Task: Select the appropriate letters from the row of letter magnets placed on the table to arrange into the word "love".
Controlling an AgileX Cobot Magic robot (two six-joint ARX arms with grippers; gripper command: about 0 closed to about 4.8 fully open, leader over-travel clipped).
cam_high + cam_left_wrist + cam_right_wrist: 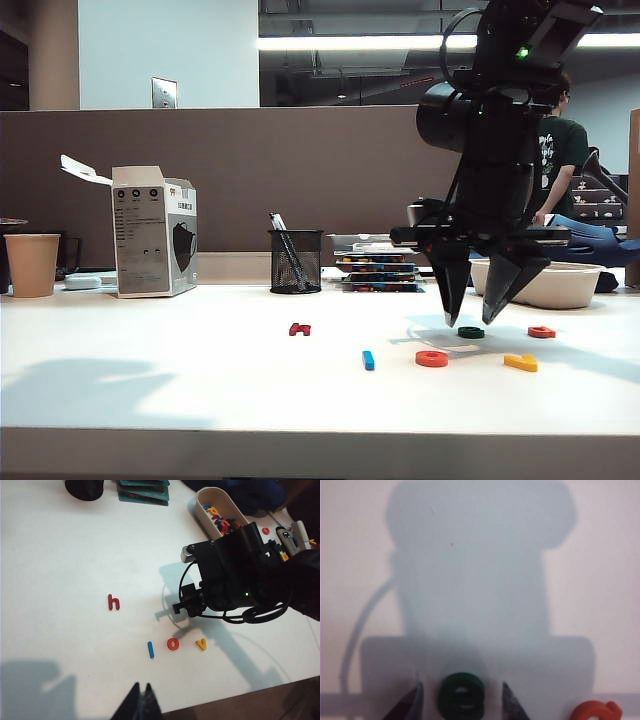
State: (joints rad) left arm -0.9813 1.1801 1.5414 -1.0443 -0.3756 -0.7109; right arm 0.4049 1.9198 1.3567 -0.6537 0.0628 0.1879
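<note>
While the right pincer (461, 700) straddles the green "e" (462, 696) with jaws spread, lower squarely before closing; your left pincer (141, 700) idles shut at the bench (150, 380) edge.

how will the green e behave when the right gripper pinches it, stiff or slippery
The green e looks like flat, hard plastic, so probably stiff and light. It lies flat on the table, so it likely won't roll. Being low and smooth, it may slip or skid between the open right gripper straddling it.
</note>
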